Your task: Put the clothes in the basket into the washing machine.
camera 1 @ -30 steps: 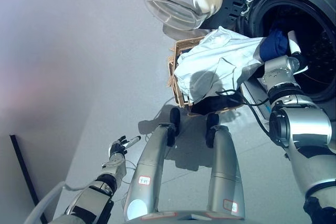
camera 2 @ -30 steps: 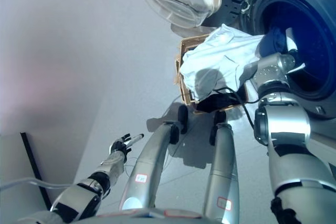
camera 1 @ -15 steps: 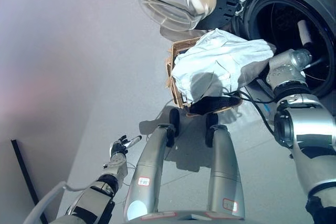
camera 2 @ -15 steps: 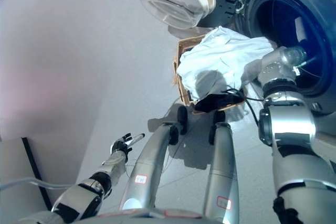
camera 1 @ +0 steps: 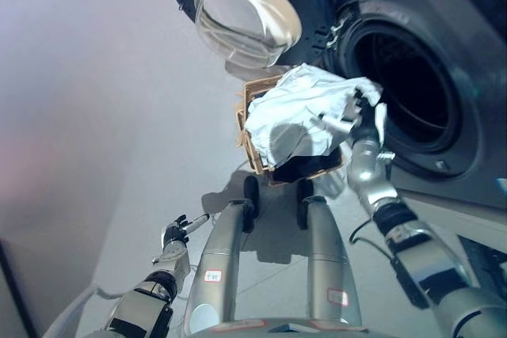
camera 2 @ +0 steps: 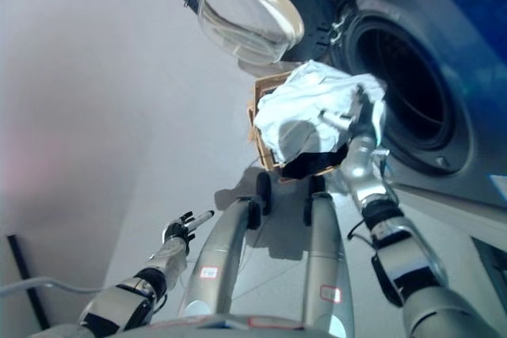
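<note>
A woven basket [camera 1: 247, 142] stands on the floor in front of the washing machine [camera 1: 444, 53]. A big white cloth [camera 1: 289, 112] is heaped over the basket, and a dark cloth [camera 1: 305, 169] lies under it at the near side. The round door [camera 1: 245, 13] stands swung open to the left, and the drum opening [camera 1: 400, 89] is dark inside. My right hand [camera 1: 356, 107] is at the white cloth's right edge, just in front of the drum opening, fingers stretched over the cloth. My left hand [camera 1: 176, 233] hangs low at the left, open and empty.
Pale floor lies to the left of the basket and the door. The machine's grey front [camera 1: 467, 180] fills the right side. The open door overhangs the floor behind the basket.
My right hand has come out of the drum and back to the white cloth; the blue garment it held no longer shows. The camera has also shifted. The left hand has stayed put.
</note>
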{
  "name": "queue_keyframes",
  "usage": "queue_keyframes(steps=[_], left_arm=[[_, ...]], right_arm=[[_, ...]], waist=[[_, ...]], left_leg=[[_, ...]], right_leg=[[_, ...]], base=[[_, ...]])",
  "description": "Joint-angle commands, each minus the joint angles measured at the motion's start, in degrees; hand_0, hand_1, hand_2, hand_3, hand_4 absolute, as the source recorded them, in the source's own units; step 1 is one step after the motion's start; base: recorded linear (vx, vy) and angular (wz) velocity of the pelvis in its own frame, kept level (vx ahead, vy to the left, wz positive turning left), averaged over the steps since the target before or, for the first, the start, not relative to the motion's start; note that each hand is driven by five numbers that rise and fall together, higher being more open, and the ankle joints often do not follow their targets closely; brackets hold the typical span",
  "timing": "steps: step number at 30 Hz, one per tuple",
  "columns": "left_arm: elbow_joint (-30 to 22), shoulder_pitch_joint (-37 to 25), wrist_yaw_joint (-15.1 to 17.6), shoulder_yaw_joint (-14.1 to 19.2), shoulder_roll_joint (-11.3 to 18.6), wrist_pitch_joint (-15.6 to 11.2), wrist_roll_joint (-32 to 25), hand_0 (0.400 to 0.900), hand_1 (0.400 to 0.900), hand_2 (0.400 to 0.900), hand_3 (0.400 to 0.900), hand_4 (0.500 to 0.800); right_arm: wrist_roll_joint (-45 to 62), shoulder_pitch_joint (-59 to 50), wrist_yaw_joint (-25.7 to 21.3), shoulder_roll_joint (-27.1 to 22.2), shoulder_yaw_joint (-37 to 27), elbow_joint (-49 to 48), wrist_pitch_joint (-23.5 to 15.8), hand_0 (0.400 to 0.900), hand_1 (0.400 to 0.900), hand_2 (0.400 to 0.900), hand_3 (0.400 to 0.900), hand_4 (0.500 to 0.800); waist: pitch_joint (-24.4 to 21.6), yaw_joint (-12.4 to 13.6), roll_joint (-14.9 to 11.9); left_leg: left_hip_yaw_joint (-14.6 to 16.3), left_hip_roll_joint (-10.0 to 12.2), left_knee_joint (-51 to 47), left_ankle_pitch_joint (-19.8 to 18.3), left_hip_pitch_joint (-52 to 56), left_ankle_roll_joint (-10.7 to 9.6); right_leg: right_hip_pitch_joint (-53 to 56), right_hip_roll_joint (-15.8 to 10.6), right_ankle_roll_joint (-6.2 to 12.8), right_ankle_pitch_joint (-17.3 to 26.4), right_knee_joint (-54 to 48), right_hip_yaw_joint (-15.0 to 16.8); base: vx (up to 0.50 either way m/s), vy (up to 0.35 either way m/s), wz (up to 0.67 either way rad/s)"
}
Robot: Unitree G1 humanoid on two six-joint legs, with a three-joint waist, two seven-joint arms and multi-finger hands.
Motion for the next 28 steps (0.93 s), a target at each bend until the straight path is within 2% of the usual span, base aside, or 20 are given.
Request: queue_keyframes(steps=[1,3,8,13,17,20,24,28], left_arm=[[2.5,4.8,-0.5,1.7,2.0,0.4,4.1,0.900,0.900,0.900,0.900,0.800],[2.6,5.9,-2.2,1.6,2.1,0.9,6.7,0.900,0.900,0.900,0.900,0.800],[3.0,7.1,-3.6,1.4,2.2,1.2,9.6,0.900,0.900,0.900,0.900,0.800],[5.4,9.9,-6.0,3.0,2.7,1.4,11.6,0.900,0.900,0.900,0.900,0.800],[7.3,11.4,-7.0,4.1,3.1,1.8,13.1,0.900,0.900,0.900,0.900,0.800],[8.6,12.9,-7.5,5.0,2.8,2.0,13.9,0.900,0.900,0.900,0.900,0.800],[10.3,14.4,-8.0,6.9,2.6,2.4,13.8,0.900,0.900,0.900,0.900,0.800],[11.1,15.2,-8.9,5.9,2.0,2.6,15.8,0.900,0.900,0.900,0.900,0.800]], right_arm=[[-7.2,1.7,2.3,-2.2,1.8,-5.0,-1.6,0.900,0.900,0.900,0.900,0.800],[-7.5,7.9,5.4,-1.2,0.7,-0.1,-0.2,0.900,0.900,0.900,0.900,0.800],[-7.4,13.6,8.2,0.7,-1.6,7.9,1.3,0.900,0.900,0.900,0.900,0.800],[-2.9,20.4,13.7,5.2,-7.8,24.4,4.0,0.900,0.900,0.900,0.900,0.800],[-2.1,22.7,14.9,6.4,-11.2,31.6,5.9,0.900,0.900,0.900,0.900,0.800],[-0.6,24.4,15.1,7.2,-14.6,34.2,6.4,0.900,0.900,0.900,0.900,0.800],[3.5,25.8,15.7,7.9,-18.3,36.3,6.6,0.900,0.900,0.900,0.900,0.800],[3.9,26.2,16.6,8.1,-18.2,36.5,6.5,0.900,0.900,0.900,0.900,0.800]], waist=[[0.0,-1.4,0.0],[-1.1,-1.7,-0.8],[-1.7,-2.2,-1.3],[-6.4,-2.6,-1.5],[-9.3,-2.5,-1.6],[-11.7,-2.7,-1.8],[-13.0,-2.9,-1.9],[-14.1,-3.1,-1.9]], left_leg=[[1.1,-1.6,-10.3,1.8,5.3,-0.9],[0.7,-1.9,-14.7,2.2,13.6,-1.0],[-0.2,-2.2,-20.5,3.1,24.5,-1.1],[-1.2,-1.7,-32.1,5.6,37.7,-1.6],[-0.8,-1.2,-37.7,7.0,43.8,-2.0],[-0.2,-0.8,-39.1,6.6,46.4,-2.5],[0.2,-0.4,-39.1,6.0,49.1,-2.5],[0.5,-0.5,-39.1,5.4,50.2,-2.4]], right_leg=[[5.9,2.3,2.44,5.1,-10.3,0.9],[14.7,2.4,2.94,5.8,-15.6,0.3],[26.3,2.8,3.57,6.9,-22.6,-0.7],[39.6,3.7,4.23,9.5,-34.9,-1.6],[45.4,3.9,4.42,11.3,-40.6,-1.7],[49.3,3.9,4.73,12.8,-44.9,-1.7],[52.5,4.1,4.59,12.4,-45.7,-2.0],[54.1,4.2,4.57,12.5,-46.8,-1.8]], base=[[0.10,0.022,-0.05],[0.11,0.027,-0.05],[0.06,0.016,-0.02],[0.07,-0.011,-0.02],[0.11,-0.027,0.01],[0.08,-0.037,-0.01],[0.06,-0.045,-0.03],[0.04,-0.023,-0.05]])
